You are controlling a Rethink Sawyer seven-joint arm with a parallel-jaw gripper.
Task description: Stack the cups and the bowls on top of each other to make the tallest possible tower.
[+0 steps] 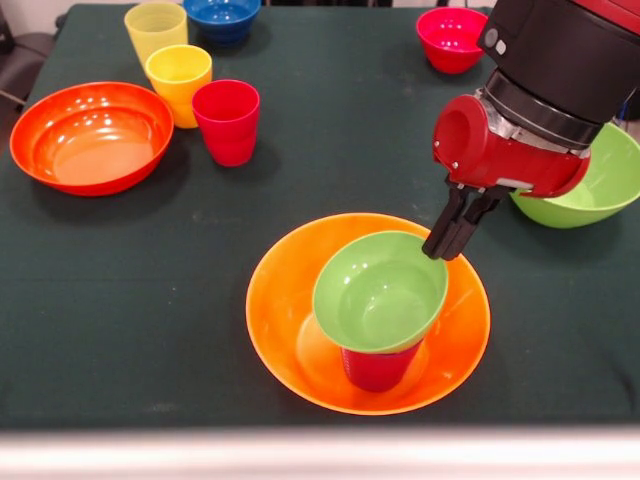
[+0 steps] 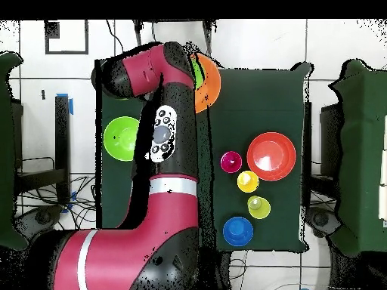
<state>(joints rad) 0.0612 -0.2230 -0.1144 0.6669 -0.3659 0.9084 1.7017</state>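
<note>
Three pieces make up the tower point(image 1: 378, 318) near the table's front edge: a large yellow-orange bowl point(image 1: 290, 320) at the bottom, a cup point(image 1: 378, 368) standing in it that looks red from here, and a small green bowl point(image 1: 380, 290) perched on the cup, tilted toward the camera. The gripper point(image 1: 447, 243) has its dark fingers pinched on the green bowl's far rim. Just behind the arm sits the large green bowl point(image 1: 610, 185), partly hidden. Farther back is a small red-pink bowl point(image 1: 450, 38). Off to the other side stand a red-pink cup point(image 1: 227, 120), a yellow-orange cup point(image 1: 179, 83) and a pale yellow cup point(image 1: 155, 30), close together, with the wide orange-red bowl point(image 1: 90, 137) beside them and the blue bowl point(image 1: 222, 18) at the back.
</note>
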